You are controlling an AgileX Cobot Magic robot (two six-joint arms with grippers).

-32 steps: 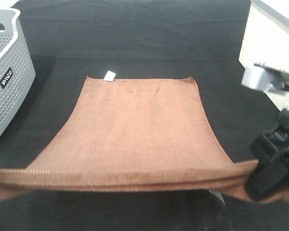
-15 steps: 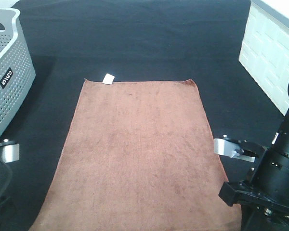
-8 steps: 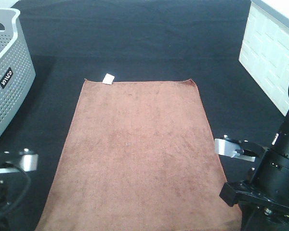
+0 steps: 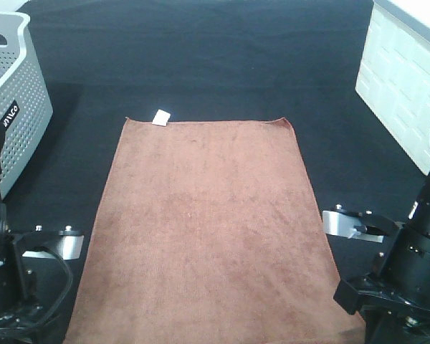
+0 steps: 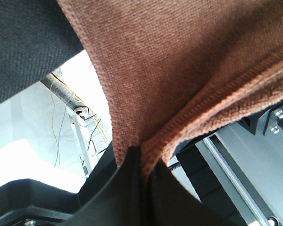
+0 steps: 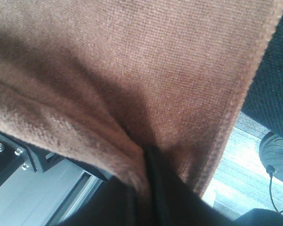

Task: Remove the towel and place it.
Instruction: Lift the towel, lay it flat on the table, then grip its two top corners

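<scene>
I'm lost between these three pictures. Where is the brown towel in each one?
Exterior high: the towel lies spread out mid-picture, running down to the bottom edge.
Left wrist: the towel fills much of the picture, its hem pinched in the left hand.
Right wrist: the towel fills nearly everything, pinched in the right hand.
Shared landmark: the black table cloth, beside the towel's edge in every view.

towel [image 4: 208, 215]: matt terry cloth; table cloth [image 4: 201, 57]: matt woven fabric; basket [image 4: 21, 107]: plastic

One towel [image 4: 204, 222], one tag [image 4: 160, 117], one basket [image 4: 21, 107], two grippers [image 5: 141, 157] [image 6: 150, 162]
</scene>
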